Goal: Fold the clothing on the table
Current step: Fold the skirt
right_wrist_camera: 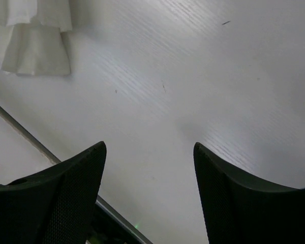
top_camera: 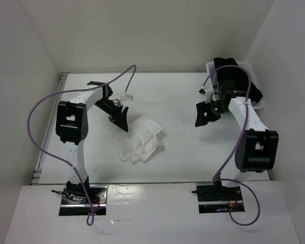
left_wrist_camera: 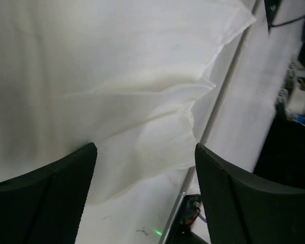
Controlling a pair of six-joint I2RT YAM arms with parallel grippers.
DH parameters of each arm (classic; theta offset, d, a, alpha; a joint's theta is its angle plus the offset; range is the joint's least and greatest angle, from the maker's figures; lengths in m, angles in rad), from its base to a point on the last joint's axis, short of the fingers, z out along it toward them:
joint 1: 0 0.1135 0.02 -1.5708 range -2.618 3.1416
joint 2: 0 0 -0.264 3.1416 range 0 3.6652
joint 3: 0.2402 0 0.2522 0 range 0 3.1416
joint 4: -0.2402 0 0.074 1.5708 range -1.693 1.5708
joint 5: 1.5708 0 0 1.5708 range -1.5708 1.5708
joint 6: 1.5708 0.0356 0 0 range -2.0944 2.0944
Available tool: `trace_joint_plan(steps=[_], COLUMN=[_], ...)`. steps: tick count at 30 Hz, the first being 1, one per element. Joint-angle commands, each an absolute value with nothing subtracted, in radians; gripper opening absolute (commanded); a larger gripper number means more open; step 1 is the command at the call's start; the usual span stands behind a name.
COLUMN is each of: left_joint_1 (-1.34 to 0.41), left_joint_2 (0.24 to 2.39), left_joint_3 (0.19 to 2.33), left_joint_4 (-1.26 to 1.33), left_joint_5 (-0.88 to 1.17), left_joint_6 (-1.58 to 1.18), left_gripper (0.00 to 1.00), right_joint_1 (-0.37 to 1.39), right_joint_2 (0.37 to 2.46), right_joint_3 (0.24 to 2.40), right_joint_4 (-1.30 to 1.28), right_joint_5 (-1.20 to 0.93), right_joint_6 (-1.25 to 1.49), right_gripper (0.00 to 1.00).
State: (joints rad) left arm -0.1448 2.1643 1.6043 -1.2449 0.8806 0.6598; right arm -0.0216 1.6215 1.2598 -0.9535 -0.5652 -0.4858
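Starting at the near edge in the top view: got the left arm base [top_camera: 84,199] and right arm base [top_camera: 218,195] bolted side by side. Just past those, spotting the clothing [top_camera: 141,141] lying in a loose crumpled bundle on the desk [top_camera: 183,152], a bit left of middle. Right at its far-left edge, hovering over it: the left end effector [top_camera: 123,122], spread wide and gripping nothing. Hard to judge that from above tbh, way clearer from the left wrist view, showing both dark fingers [left_wrist_camera: 46,198] well apart with layered white fabric under and beyond them, plus a metal rail [left_wrist_camera: 221,109] running along past the fabric's edge. Over on the right, finding the right end effector [top_camera: 206,119] well apart from the clothing, also spread wide and empty. Getting mostly bare desk between the fingers in its own wrist view, with just one corner of the clothing peeking in at the top left. Farthest back, tucked in the right corner: a white basket [top_camera: 210,67] with black garments [top_camera: 225,63] in it, partly blocked by the right arm [top_camera: 249,122], so can't make out the contents properly
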Motion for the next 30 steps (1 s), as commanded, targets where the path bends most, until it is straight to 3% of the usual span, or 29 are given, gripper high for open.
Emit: trace_joint_plan(steps=[1,3,5,10,17,22,27,30], left_joint_1=[-0.091,-0.057,-0.025,0.152,0.396,0.518,0.609,0.64], left_joint_2=[1.988,1.88,1.752,1.403,1.172,1.118,1.042,1.042], left_joint_3=[1.742,1.784,1.764,1.435,1.073,0.977,0.899,0.906], left_joint_4=[-1.293,-1.241,-1.148,-0.835,-0.585,-0.493,-0.356,-0.394], left_joint_5=[0.824,0.786,0.726,0.537,0.393,0.319,0.18,0.266], left_joint_6=[0.603,0.522,0.424,0.206,0.086,0.061,0.002,0.053], left_gripper=[0.86,0.96,1.0,1.0,1.0,1.0,1.0,1.0], right_joint_1=[-0.098,-0.135,-0.172,-0.271,-0.417,-0.417,-0.417,-0.417], right_joint_2=[1.473,1.382,1.284,1.096,0.905,0.896,0.833,0.805], right_joint_3=[1.252,1.229,1.189,1.077,0.901,0.873,0.825,0.802], right_joint_4=[-0.925,-0.925,-0.882,-0.753,-0.503,-0.466,-0.43,-0.42], right_joint_5=[-0.614,-0.614,-0.597,-0.525,-0.327,-0.238,-0.279,-0.298], right_joint_6=[-0.494,-0.485,-0.45,-0.362,-0.19,-0.167,-0.195,-0.216], right_gripper=[0.75,0.78,0.81,0.99,0.99,0.99,0.99,0.99])
